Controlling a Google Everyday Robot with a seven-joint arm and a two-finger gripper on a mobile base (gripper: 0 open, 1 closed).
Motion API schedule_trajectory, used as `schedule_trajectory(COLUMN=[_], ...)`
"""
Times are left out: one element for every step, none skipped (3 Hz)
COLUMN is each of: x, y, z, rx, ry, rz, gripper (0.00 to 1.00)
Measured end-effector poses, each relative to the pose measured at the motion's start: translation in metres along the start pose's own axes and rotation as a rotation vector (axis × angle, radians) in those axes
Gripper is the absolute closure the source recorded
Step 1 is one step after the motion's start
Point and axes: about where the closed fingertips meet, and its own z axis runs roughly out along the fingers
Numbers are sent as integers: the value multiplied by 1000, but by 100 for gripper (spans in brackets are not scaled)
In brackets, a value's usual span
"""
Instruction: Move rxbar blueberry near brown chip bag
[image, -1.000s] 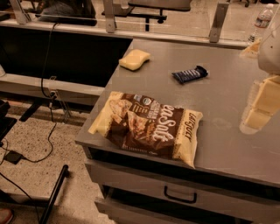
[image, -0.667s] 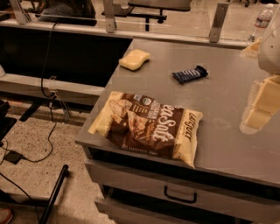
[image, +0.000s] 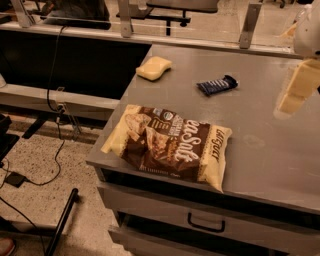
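Observation:
The rxbar blueberry (image: 217, 84), a small dark navy wrapper, lies flat on the grey table (image: 260, 135) toward the back middle. The brown chip bag (image: 170, 145), dark brown with cream ends and white "Sea Salt" lettering, lies at the table's front left corner, partly over the edge. The bar is well apart from the bag, behind it and to the right. My gripper (image: 292, 97), pale cream, hangs at the right edge of the view above the table, to the right of the bar and holding nothing that shows.
A yellow sponge (image: 154, 67) lies at the table's back left corner. Drawers with a dark handle (image: 206, 223) sit under the front edge. Cables (image: 55, 150) and a dark stand leg run over the floor at the left. Metal posts stand behind the table.

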Motion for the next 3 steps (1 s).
schedule_trajectory(x=[7, 21, 30], y=[-51, -98, -135], z=[13, 33, 66], rx=[19, 40, 48], ry=[-32, -99, -235], rz=[39, 140, 254], gripper=[0, 0, 0])
